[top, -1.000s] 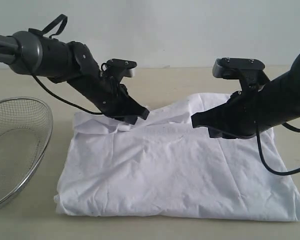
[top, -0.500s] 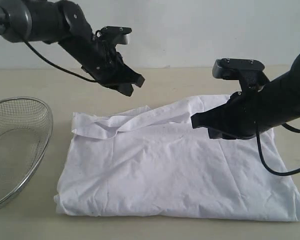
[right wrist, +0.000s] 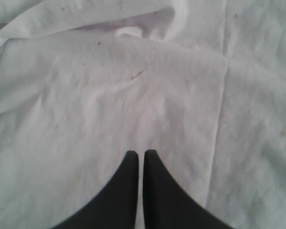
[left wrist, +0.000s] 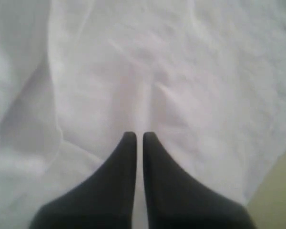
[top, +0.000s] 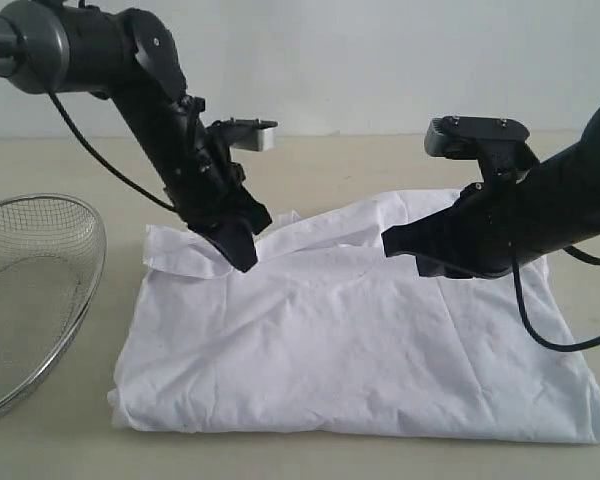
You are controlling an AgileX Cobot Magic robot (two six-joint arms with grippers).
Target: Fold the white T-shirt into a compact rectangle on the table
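Observation:
The white T-shirt (top: 360,340) lies partly folded on the table (top: 70,440), plain white side up, with a loose sleeve flap at its far left corner. My left gripper (top: 242,258) points steeply down onto that flap, jaws shut with nothing between them, tips above the cloth (left wrist: 133,71). My right gripper (top: 390,243) hovers over the shirt's far right part, also shut and empty, with white fabric (right wrist: 109,95) below it. No lettering or neck tag shows.
A round wire-mesh basket (top: 25,290) stands at the left edge of the table. Bare tabletop runs behind the shirt up to a pale wall, and a narrow strip lies in front of it.
The left arm rose off the shirt's far left corner, then swung down again, tips now in the air near the sleeve flap. The right arm held still.

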